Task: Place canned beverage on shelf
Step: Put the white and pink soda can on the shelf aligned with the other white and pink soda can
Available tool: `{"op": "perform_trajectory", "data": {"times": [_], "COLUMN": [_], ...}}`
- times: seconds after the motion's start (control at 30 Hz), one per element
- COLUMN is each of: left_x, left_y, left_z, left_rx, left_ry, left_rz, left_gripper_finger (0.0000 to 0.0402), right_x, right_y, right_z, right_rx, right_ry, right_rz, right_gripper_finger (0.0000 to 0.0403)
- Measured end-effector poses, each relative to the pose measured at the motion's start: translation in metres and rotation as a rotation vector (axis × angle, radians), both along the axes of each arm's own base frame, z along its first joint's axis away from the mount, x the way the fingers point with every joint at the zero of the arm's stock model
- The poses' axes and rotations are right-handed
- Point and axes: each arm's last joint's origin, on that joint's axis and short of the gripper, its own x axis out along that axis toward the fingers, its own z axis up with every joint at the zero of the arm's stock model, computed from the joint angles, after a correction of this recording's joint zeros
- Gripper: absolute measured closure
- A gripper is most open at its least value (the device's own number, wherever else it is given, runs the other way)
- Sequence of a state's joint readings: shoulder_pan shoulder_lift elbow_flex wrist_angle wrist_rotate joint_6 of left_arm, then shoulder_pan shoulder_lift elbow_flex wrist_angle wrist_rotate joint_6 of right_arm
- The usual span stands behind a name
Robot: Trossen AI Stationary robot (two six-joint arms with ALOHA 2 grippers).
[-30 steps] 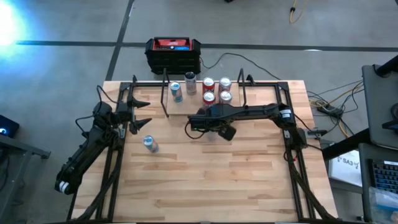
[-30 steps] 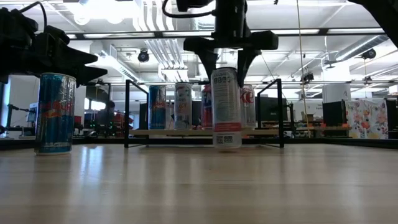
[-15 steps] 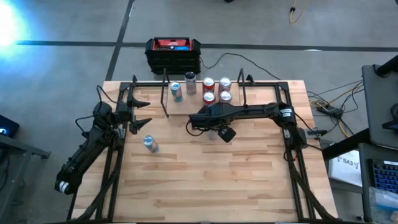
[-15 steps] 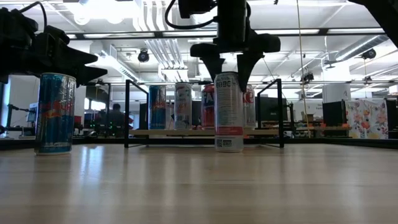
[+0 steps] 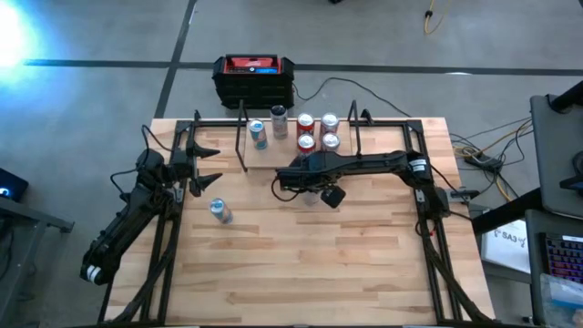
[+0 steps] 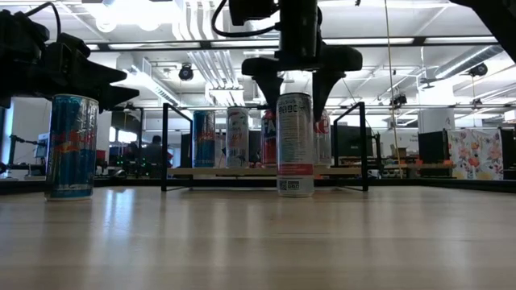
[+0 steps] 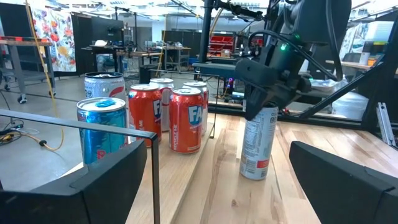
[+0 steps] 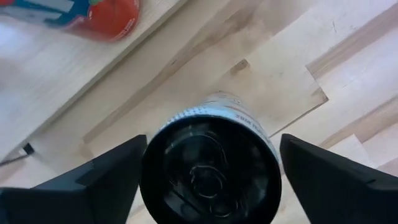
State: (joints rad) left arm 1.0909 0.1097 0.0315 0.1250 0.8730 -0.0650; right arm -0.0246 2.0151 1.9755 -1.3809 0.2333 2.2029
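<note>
Right pincer (image 6: 296,95): hangs over the middle of the surface (image 5: 364,246), straddling the top of a tall silver can (image 6: 295,145); in the low view and right wrist view both fingers (image 8: 323,177) stand clear of the can's sides, so it is open and grips nothing.
Silver can: upright on the surface, just in front of the shelf (image 6: 242,171), not on it.
Shelf: at the far side of the surface, a light plank between black rod uprights; it carries a blue can (image 5: 259,135), a silver can and red cans (image 5: 306,123).
Left pincer (image 5: 211,165): waits open at the left side of the surface, holding nothing.
Blue-and-silver can (image 5: 219,210): upright on the surface near the left arm, well apart from the shelf.
Black-and-red box (image 5: 254,77): on the floor beyond the far edge.
</note>
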Motion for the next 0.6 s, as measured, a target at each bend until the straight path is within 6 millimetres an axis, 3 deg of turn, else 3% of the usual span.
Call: {"op": "perform_trajectory", "data": {"times": [0.3, 0.6], "left_x": [0.0, 0.0], "left_y": [0.0, 0.0], "left_z": [0.0, 0.0], "left_rx": [0.0, 0.0], "left_ry": [0.0, 0.0], "left_rz": [0.0, 0.0], "left_gripper_finger": [0.0022, 0.0022], "right_x": [0.0006, 0.0007], "right_y": [-0.0004, 0.0002], "right_z": [0.0005, 0.0049], "right_rx": [-0.035, -0.075], "right_ry": [0.07, 0.193], "right_rz": [0.314, 0.972], "right_gripper_finger": [0.0005, 0.0003]}}
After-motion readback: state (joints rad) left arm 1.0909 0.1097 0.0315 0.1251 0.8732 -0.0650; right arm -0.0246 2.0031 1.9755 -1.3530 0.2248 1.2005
